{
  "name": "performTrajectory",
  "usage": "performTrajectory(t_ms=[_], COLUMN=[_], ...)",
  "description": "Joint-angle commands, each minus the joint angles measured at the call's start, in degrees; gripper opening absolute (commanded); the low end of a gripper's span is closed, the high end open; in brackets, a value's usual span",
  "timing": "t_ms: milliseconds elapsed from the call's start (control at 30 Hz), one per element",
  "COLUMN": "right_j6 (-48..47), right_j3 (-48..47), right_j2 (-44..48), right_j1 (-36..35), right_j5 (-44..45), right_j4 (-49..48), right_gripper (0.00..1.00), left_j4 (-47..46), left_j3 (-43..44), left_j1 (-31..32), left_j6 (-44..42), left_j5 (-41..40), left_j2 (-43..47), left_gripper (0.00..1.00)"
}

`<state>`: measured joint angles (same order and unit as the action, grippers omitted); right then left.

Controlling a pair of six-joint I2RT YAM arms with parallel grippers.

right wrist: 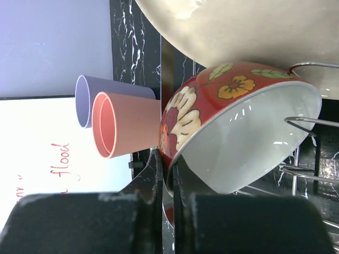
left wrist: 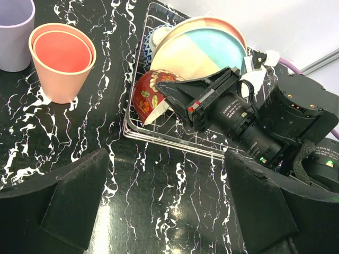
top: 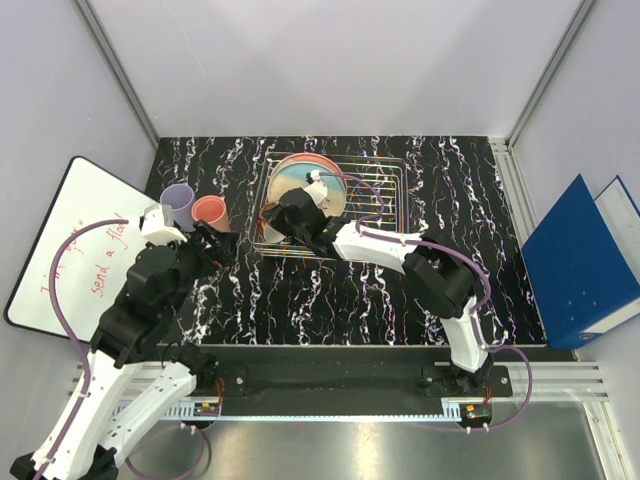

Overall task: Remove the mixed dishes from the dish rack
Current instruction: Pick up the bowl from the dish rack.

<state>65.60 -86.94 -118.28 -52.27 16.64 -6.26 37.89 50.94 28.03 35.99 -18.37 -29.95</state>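
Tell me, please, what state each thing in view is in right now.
right gripper, jaws shut on the rim of the red bowl
left gripper, jaws open, empty, above the table
red bowl, tilted on edge in the dish rack, gripped
cream/blue plate, resting in the dish rack
pink cup, upright on the table, outside the dish rack
lavender cup, upright beside the pink cup
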Motion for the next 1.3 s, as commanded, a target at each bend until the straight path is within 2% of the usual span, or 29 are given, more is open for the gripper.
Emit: performTrajectory(t_ms=[0,267,500,700,1033,1167,1267], right_j6=[-0.8,-4.9,-13.6,-15.8,-18.4,-21.7,-23.9], right_j3=[-2.2,-0.1,3.4,7.3,11.2,11.1,8.8], right_j2=[-1.3,1.6,11.6,18.1,22.5,25.5,27.7], right_j1=[-0.2,-1.1,-1.9,-2.0,-1.9,-2.0,-2.0], right_j5=[1.4,3.2,5.8,7.2,7.7,7.4,7.0], right_j4=[-2.4,-2.4,-0.9,0.4,1.1,3.6,10.2], right_gripper=[0.0,0.0,0.0,0.0,0.0,0.0,0.0], left_j4=[-1.7,-2.2,-3.8,-5.3,-6.2,-6.2,-6.2], left_j3=[-0.2,-0.7,-1.7,-1.7,-1.2,-0.9,-0.2], left_j1=[0.2,0.1,0.1,0.1,0.2,0.1,0.1], left_j6=[0.0,-0.1,0.6,1.0,0.4,-0.5,-1.3], left_j5=[-1.8,-1.6,-0.8,0.3,1.1,1.3,1.8], left_j2=[0.8,0.9,0.6,-0.6,-2.5,-2.8,-3.9], left_gripper=[0.93,0.93,0.93,0.93,0.93,0.93,0.93])
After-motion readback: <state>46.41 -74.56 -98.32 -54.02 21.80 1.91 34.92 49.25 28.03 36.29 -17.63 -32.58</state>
